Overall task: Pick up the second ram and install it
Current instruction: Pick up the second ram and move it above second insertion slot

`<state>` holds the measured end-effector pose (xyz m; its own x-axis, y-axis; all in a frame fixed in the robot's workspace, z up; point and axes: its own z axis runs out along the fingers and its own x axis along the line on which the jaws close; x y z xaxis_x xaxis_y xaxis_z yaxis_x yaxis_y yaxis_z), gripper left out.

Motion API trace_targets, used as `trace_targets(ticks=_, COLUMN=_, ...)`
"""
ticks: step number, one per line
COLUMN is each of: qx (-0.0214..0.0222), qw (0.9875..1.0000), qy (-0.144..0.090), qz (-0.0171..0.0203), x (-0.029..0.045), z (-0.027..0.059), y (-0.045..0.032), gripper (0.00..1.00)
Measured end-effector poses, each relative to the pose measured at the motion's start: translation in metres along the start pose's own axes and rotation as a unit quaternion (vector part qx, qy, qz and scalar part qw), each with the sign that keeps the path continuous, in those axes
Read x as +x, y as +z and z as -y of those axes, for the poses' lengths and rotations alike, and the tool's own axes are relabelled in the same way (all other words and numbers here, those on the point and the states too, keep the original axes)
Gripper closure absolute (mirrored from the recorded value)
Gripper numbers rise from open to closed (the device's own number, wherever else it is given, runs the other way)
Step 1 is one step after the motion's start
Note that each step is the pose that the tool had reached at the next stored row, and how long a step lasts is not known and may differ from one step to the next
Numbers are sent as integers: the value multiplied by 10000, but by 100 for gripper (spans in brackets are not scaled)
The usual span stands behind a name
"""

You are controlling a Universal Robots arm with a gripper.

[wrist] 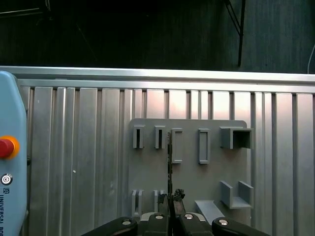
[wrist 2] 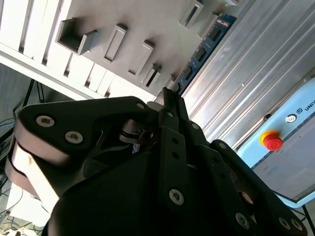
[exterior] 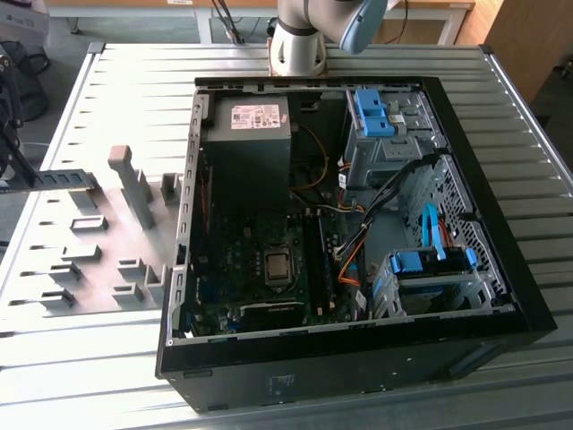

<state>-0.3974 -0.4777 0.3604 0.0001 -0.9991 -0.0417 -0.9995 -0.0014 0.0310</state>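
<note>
Gripper (wrist: 171, 198) clamped on second ram (wrist 2: 203, 48), fingers pinching one end. Stick juts straight ahead of fingertips: edge-on in first wrist view, blue-green face with black chips in second wrist view. Grey holder plate (wrist: 192, 179) lies beyond ram. Open computer case (exterior: 358, 363) sits well apart from gripper, past holder plate, on slatted metal table (wrist: 88, 147).

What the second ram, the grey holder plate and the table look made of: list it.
The second ram: blue-green circuit board, likely fibreglass laminate, with matte black chips. The grey holder plate: matte and moulded-looking, probably plastic. The table: bright ribbed metal with a sheen, likely aluminium.
</note>
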Motion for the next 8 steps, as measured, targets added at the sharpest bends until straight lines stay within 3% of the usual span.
trace_targets(ticks=8, qx=0, qw=10000, qy=0, qz=0, x=-3, z=-2, y=-61, gripper=86)
